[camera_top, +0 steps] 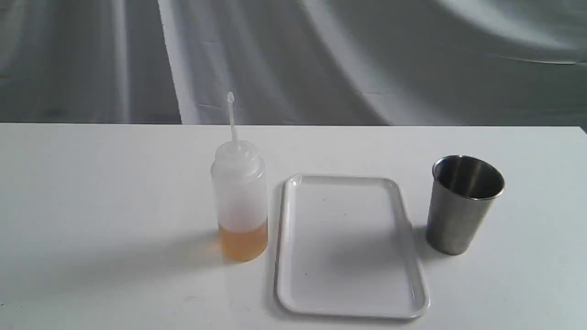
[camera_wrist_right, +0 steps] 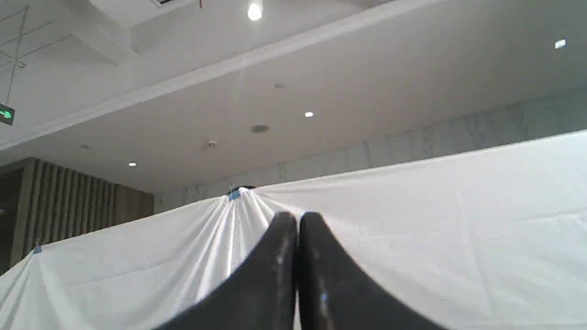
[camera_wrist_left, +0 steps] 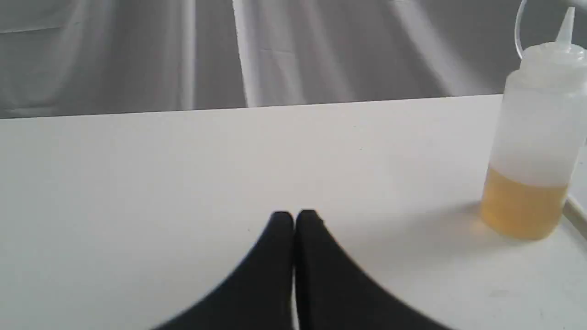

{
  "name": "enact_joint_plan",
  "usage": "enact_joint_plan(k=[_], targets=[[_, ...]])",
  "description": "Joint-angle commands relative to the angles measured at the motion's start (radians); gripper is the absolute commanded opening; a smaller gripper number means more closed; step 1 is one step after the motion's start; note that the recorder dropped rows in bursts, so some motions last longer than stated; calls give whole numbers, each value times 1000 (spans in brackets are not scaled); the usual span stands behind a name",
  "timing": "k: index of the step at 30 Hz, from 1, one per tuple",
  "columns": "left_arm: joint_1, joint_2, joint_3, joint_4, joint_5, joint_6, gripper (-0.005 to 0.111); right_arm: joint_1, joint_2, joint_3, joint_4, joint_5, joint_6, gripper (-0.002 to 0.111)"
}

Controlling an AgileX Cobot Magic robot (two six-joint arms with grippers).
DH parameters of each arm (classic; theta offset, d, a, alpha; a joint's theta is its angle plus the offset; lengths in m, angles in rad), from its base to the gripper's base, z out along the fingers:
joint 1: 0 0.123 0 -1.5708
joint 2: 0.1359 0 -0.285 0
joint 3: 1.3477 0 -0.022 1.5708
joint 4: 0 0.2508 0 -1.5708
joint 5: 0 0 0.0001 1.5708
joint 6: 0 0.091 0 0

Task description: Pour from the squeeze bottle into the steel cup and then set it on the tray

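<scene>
The squeeze bottle (camera_top: 239, 201) stands upright on the white table, amber liquid filling its bottom part, nozzle up and cap strap sticking upward. Just right of it lies the white tray (camera_top: 316, 298), with nothing on it. The steel cup (camera_top: 461, 204) stands upright to the right of the tray. Neither arm shows in the exterior view. In the left wrist view my left gripper (camera_wrist_left: 294, 215) is shut with nothing in it, low over the table, well apart from the bottle (camera_wrist_left: 536, 142). My right gripper (camera_wrist_right: 297, 217) is shut and holds nothing, pointing up at a white cloth and ceiling.
A grey draped cloth (camera_top: 293, 59) hangs behind the table's far edge. Bare white tabletop (camera_top: 101, 206) stretches left of the bottle. A sliver of the tray's rim (camera_wrist_left: 577, 211) shows beside the bottle in the left wrist view.
</scene>
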Motion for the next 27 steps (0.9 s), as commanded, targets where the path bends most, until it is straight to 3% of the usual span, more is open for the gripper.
enact_joint_plan(k=[1,7,14,18,23,27], targets=[[2,-3,4,-1,-8,-4,0,-6,93,-53,-11,17,71,0],[2,-3,4,-1,-8,-2,0,58,217,-107,-51,12,87,0],[2,-3,4,-1,-8,-2,0,193,390,-226,-436,48,289,0],[2,-3,4,-1,-8,-5,0,272,465,-295,-519,204,402,0],[2,-3,4,-1,-8,-5,0,379,508,-349,-572,428,402,0],[2,-3,4,-1,-8,-2,0,466,528,-351,-590,504,379,0]])
